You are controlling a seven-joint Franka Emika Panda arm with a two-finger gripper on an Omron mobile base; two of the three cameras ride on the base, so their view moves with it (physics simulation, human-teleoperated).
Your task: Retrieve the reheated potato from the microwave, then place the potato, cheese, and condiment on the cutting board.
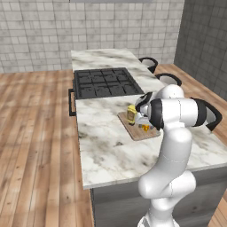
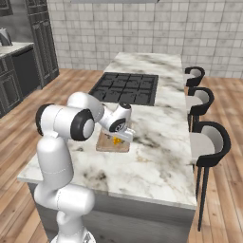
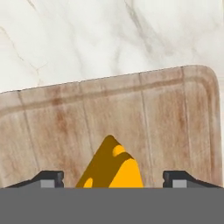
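The tool hangs low over the cutting board, its fingertips spread wide on either side of the cheese, which lies on the board between them with clear wood showing on both flanks, so nothing is gripped; this spacing suggests the wedge has been set down and let go rather than being picked up. In the left base view the board lies on the marble desk just in front of the cooktop, with the condiment standing upright at its far edge and the cheese beside the robot's wrist. From the right base view the board sits partly under the arm, the wedge a yellow speck on it. The potato cannot be made out; the arm may cover it. Stools line the right side.
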